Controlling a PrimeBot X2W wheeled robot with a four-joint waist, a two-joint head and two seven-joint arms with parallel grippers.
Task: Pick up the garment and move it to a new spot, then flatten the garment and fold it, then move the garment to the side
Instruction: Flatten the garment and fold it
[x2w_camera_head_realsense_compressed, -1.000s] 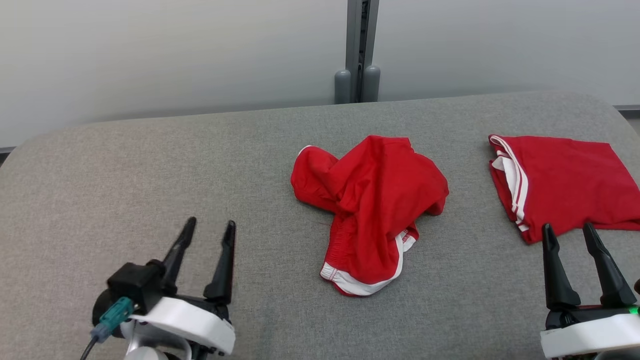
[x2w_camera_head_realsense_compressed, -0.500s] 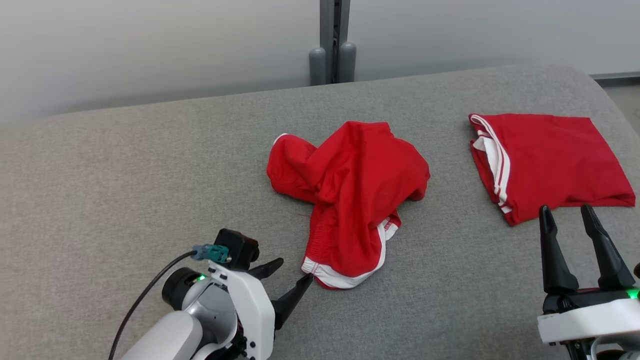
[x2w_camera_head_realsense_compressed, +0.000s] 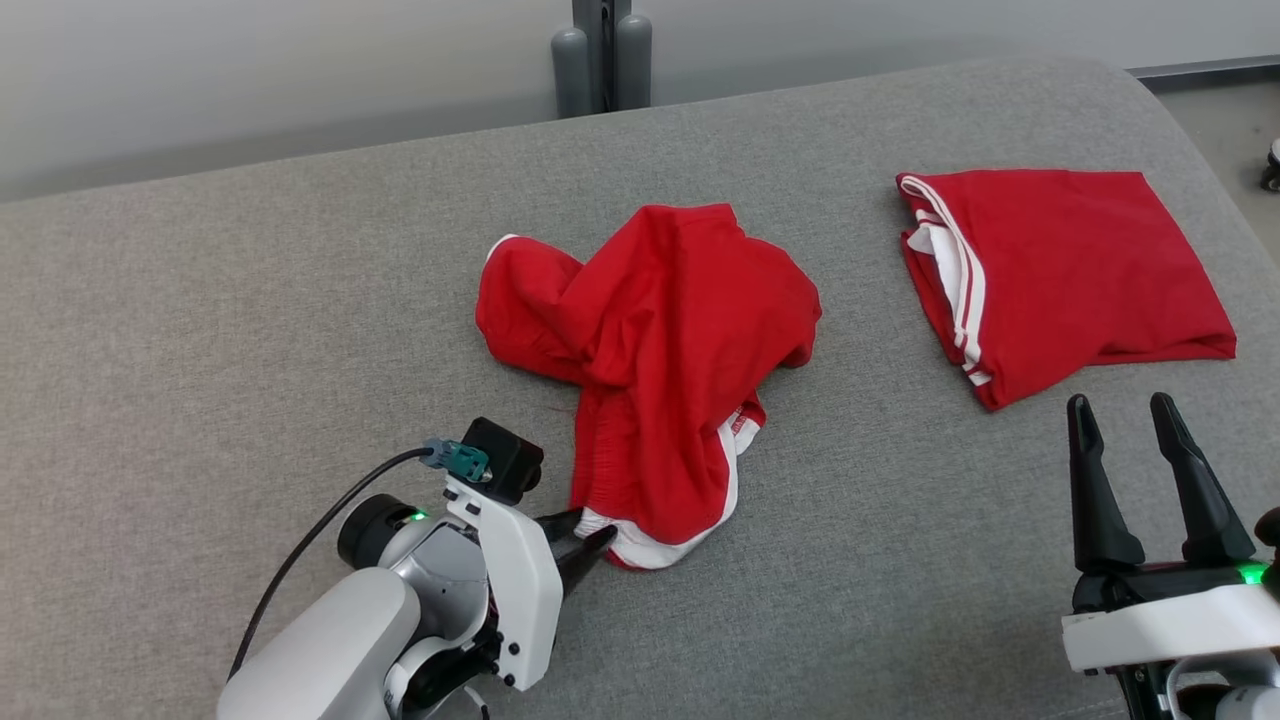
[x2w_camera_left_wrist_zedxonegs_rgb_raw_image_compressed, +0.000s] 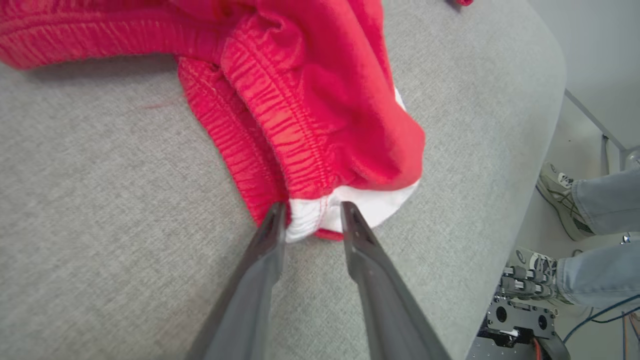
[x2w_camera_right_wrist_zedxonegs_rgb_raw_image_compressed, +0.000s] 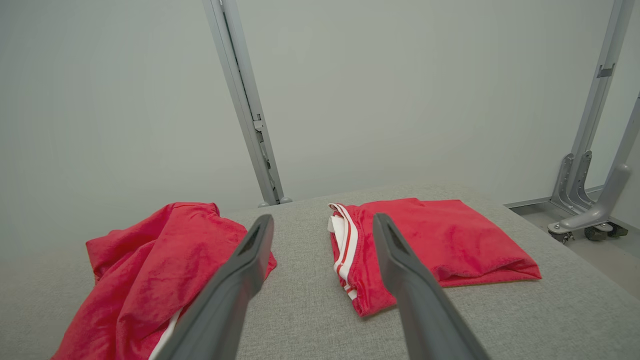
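Zero steps done, we judge: garment (x2w_camera_head_realsense_compressed: 650, 330) crumpled mid-counter (x2w_camera_head_realsense_compressed: 250, 300). Our left hand (x2w_camera_left_wrist_zedxonegs_rgb_raw_image_compressed: 312, 210) straddles its white hem (x2w_camera_left_wrist_zedxonegs_rgb_raw_image_compressed: 310, 222); gripped or not, we cannot tell. Right hand (x2w_camera_head_realsense_compressed: 1120, 402) open, empty. Everything remains.

There are no words, numbers or signs to read, not on the crumpled red garment (x2w_camera_head_realsense_compressed: 650, 330) and not on the folded red one (x2w_camera_head_realsense_compressed: 1060, 270).

Central on a grey fabric-covered table (x2w_camera_head_realsense_compressed: 200, 300) lies a crumpled red cloth garment with white hem (x2w_camera_head_realsense_compressed: 650, 330); left gripper (x2w_camera_head_realsense_compressed: 592, 528), seven o'clock, touches that hem; folded red garment (x2w_camera_head_realsense_compressed: 1080, 270), two o'clock; right gripper (x2w_camera_head_realsense_compressed: 1135, 440), four o'clock, fingers spread.
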